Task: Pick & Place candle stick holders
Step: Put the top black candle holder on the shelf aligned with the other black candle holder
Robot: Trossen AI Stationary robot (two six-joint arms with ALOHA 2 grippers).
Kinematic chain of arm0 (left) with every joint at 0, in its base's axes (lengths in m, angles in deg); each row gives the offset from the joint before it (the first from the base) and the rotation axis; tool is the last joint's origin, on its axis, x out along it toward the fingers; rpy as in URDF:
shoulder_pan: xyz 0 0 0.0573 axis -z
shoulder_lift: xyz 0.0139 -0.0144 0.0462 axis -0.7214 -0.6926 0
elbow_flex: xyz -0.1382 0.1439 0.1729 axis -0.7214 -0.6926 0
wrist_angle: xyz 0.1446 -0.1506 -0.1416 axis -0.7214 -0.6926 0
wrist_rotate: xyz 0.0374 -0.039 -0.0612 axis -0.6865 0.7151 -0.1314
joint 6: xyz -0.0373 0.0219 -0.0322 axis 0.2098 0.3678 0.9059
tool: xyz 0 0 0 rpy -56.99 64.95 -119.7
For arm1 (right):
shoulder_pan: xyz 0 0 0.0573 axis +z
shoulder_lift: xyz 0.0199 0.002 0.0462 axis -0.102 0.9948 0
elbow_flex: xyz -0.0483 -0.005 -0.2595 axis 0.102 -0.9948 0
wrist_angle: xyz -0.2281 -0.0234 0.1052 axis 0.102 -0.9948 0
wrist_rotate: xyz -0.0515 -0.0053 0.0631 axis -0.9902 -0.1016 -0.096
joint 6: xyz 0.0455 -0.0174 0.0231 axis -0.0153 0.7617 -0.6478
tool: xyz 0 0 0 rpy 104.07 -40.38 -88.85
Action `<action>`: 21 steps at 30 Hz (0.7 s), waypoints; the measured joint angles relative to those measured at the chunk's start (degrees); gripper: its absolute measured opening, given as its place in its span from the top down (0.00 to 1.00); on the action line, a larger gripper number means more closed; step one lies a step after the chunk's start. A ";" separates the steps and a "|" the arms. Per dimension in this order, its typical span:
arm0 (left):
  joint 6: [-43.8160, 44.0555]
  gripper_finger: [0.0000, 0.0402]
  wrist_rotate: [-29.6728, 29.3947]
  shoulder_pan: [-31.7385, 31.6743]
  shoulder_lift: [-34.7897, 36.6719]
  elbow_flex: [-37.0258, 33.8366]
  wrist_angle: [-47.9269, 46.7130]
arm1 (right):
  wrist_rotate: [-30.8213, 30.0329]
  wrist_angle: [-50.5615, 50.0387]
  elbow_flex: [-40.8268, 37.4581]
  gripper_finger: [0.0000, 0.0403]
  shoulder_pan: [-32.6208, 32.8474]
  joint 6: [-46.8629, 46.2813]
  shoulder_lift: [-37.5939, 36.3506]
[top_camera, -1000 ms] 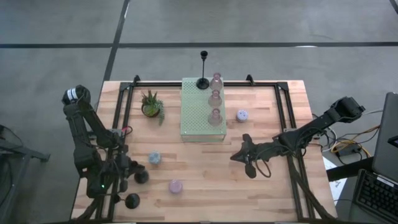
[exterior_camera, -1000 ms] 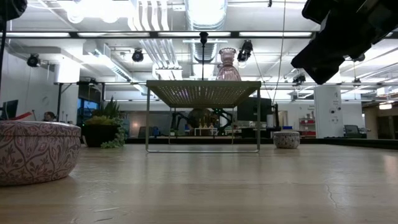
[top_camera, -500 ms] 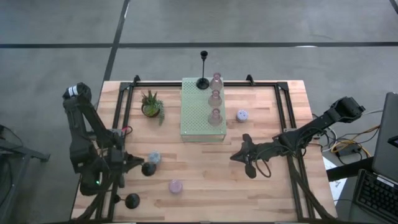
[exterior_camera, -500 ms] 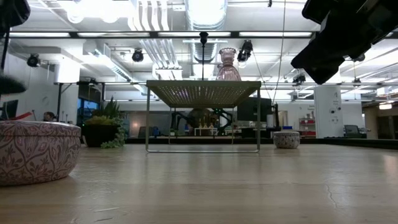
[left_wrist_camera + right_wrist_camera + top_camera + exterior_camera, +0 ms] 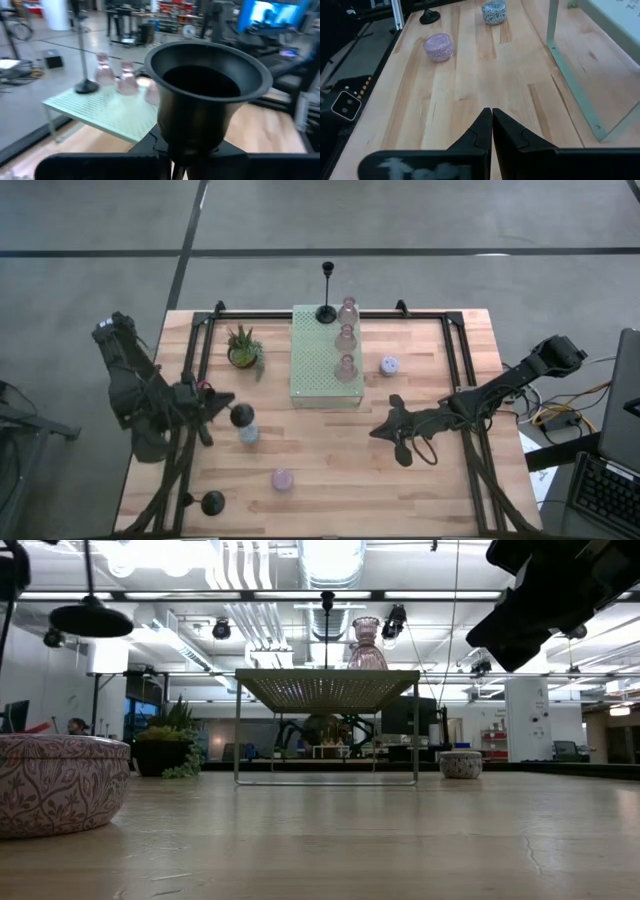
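We have the left pincer (image 5: 212, 412) at the left of the high view clamped narrow on the thin stem of a black candle stick holder (image 5: 240, 416), carried clear of the table (image 5: 330, 470) so it can travel toward the pale green perforated board (image 5: 318, 375) at upper centre. That board already bears three pink glass holders (image 5: 347, 338) and one black one (image 5: 326, 312) (so we judge it the goal). The carried holder's long axis stands upright across the pincer, its cup (image 5: 209, 87) pointing up. Our right pincer (image 5: 380, 430) waits shut at right centre, above the table
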 joint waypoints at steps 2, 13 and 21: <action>-2.68 0.93 0.18 -2.80 0.23 1.66 0.37 | 0.01 0.43 0.00 0.98 -0.02 0.25 0.00; -27.77 0.93 12.70 -18.84 -0.27 8.37 15.99 | 0.00 0.64 0.00 0.98 -0.09 0.47 0.00; -43.55 0.95 27.55 -32.49 -1.22 8.25 33.13 | 0.00 0.88 0.00 0.98 -0.09 0.88 0.01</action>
